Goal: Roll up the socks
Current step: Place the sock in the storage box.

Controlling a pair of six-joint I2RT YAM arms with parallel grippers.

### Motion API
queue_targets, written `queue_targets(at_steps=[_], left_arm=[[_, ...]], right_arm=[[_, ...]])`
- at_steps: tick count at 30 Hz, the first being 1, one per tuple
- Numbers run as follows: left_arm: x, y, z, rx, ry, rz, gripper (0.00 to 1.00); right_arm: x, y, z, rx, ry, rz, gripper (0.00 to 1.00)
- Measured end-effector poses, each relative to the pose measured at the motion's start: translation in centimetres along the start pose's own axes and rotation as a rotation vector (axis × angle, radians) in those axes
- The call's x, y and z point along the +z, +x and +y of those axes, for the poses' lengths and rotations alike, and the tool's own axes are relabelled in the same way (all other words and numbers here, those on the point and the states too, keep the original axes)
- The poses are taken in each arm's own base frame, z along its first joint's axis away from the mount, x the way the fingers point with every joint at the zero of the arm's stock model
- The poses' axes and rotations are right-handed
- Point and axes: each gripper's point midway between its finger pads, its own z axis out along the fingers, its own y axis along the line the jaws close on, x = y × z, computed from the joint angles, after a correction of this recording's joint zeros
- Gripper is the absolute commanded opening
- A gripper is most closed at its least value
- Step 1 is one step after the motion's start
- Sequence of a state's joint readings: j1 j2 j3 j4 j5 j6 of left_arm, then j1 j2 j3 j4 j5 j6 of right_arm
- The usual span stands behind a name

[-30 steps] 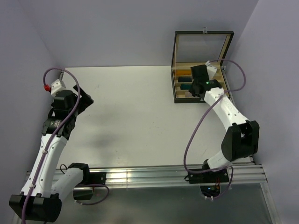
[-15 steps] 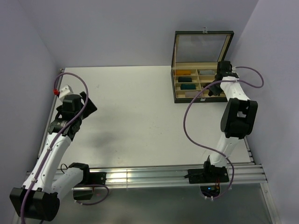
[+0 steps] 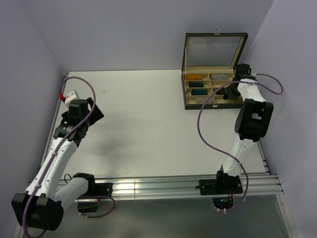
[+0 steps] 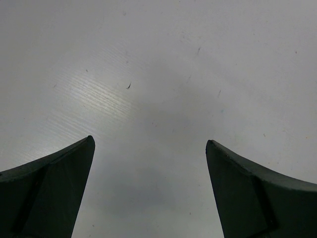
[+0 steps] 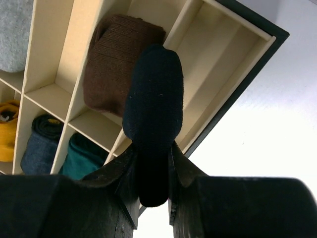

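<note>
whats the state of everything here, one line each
box, open, lid upright
brown sock, bundled, lying in a slot
black sock, clamped in the right hand, not in a slot
right hand, shut on black sock
left hand, open, empty, over the table
other rolls, each tucked in its own slot

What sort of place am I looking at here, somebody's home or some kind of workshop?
Most likely a robotics lab test cell: two robot arms bolted to a metal rail at a white table, plain walls close around, and a compartment box of rolled socks.
</note>
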State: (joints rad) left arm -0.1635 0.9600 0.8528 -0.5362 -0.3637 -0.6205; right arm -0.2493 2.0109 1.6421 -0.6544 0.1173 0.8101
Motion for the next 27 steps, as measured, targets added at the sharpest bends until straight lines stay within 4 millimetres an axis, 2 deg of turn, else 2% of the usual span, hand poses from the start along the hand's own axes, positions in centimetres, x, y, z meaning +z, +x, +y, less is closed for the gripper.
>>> queue_targets(at_steps=[9,16,27], left_arm=[[0.4,0.4,0.0,0.007,-0.009,0.014,0.99],[0.4,0.4,0.0,0.007,-0.008,0.016,0.99],[0.4,0.5,0.0,0.012,-0.003,0.020,0.99]], right_arm=[[0.2,-0.7,-0.7,0.028,0.040,-0.042,0.00],[0.5,-1.1,-2.5,0.042,0.091,-0.072,0.00],[1.5,-1.2,-3.1,0.068,0.120,-0.081,0.00]])
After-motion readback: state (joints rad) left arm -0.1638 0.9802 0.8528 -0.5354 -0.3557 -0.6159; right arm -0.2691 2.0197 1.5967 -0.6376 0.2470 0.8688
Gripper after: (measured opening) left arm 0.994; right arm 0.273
